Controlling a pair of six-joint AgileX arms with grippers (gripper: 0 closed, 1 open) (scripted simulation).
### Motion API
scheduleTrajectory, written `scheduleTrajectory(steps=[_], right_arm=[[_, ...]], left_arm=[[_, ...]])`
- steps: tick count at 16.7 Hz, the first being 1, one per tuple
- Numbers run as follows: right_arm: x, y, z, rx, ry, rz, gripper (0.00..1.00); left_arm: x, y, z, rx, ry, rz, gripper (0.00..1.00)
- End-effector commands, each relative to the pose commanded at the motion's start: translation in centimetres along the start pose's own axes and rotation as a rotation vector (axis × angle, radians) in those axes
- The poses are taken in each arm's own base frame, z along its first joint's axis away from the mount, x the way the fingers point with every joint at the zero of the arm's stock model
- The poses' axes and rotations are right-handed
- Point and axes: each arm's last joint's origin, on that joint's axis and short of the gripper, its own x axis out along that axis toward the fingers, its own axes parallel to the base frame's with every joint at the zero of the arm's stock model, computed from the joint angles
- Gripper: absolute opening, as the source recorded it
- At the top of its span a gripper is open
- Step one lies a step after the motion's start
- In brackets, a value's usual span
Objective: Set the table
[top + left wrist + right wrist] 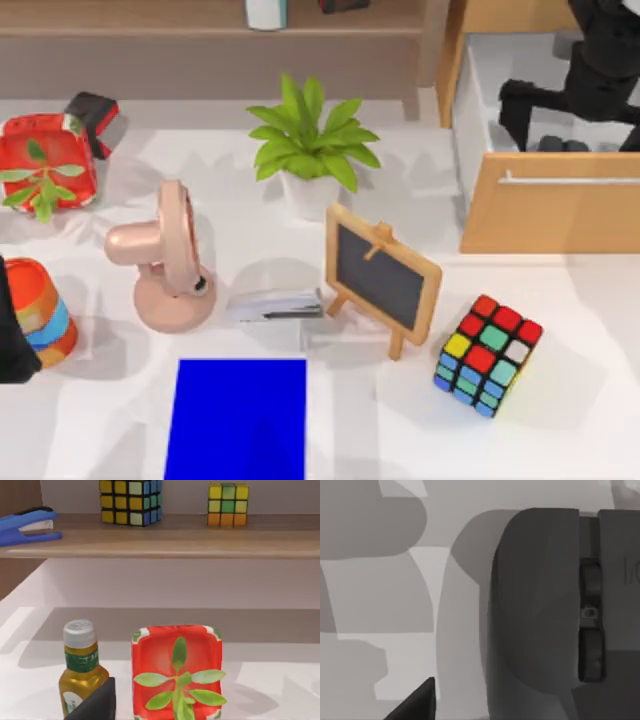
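Note:
The white table [560, 420] with pale grey patches carries a blue mat [238, 418] at its front middle. My right gripper [563, 140] hangs inside the open drawer [550, 205] of the light-wood cabinet at the back right. In the right wrist view it is just above a dark grey computer mouse [540, 610] that lies on the drawer's floor. My left arm [10, 330] stays at the table's left edge, beside a striped orange cup [42, 312].
Behind the mat stand a pink desk fan [165, 262], a silver stapler [275, 305], a small chalkboard easel [380, 275] and a potted plant [310, 150]. A Rubik's cube [487, 352] sits front right. A red planter [175, 672] and an oil bottle [80, 670] are at the back left.

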Motion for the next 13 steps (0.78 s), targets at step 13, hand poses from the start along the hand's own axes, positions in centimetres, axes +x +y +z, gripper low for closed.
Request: scheduleTrajectory(steps=[13], right_arm=[[1.5,0.1,0.0,0.0,-0.008,0.001,1.0]], left_arm=[[0.0,0.0,0.0,0.0,0.0,0.0,1.0]])
